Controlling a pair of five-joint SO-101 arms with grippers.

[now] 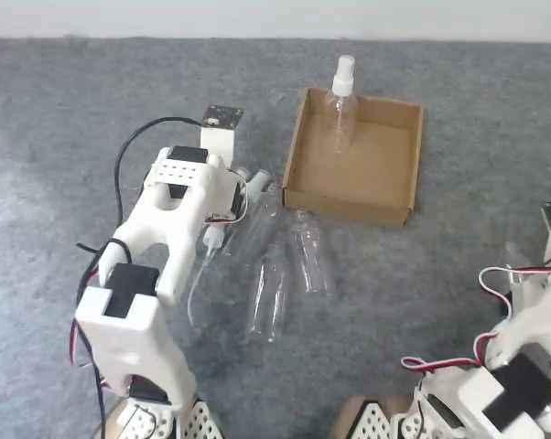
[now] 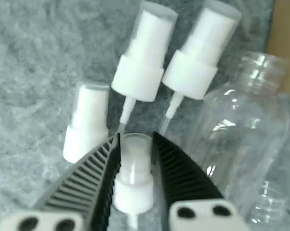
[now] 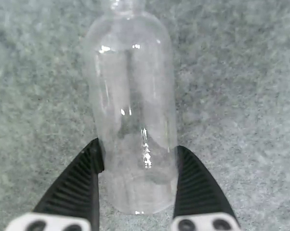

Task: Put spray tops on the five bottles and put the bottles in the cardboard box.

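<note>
The cardboard box [image 1: 344,203] holds one capped clear bottle [image 1: 340,119] standing at its 11 o'clock corner. Three open bottles [image 1: 269,297] lie at its 7 o'clock, with white spray tops [image 2: 138,72] and a fourth spray top [image 2: 133,185] by their necks. A fifth bottle [image 3: 130,96], also clear, lies flat.

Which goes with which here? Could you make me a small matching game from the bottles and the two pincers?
Things:
1. capped bottle
2. left pincer
3. right pincer
4. loose bottles

Places:
A. closed around a topless bottle
B. lying on the carpet
C. in the box
D. closed around a spray top

Pairs: 1-C, 2-D, 3-A, 4-B.
</note>
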